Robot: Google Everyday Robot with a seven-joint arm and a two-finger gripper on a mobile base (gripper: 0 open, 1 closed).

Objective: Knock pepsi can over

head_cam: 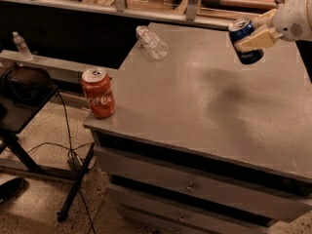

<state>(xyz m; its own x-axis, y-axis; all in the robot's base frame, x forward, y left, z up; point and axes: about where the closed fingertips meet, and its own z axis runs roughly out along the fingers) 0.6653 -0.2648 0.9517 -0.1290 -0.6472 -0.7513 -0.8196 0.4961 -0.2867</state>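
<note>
The dark blue pepsi can [245,41] with a silver top is held in the air above the far right part of the grey cabinet top [209,106], tilted to the left. My gripper [255,31] comes in from the right edge and is shut on the can, with cream fingers [256,39] across its side. The can's shadow lies on the top below it.
A red Coca-Cola can [98,92] stands upright at the front left corner of the top. A clear plastic bottle [151,42] lies on its side at the far left. Drawers front the cabinet. A dark stand and cables are on the floor to the left.
</note>
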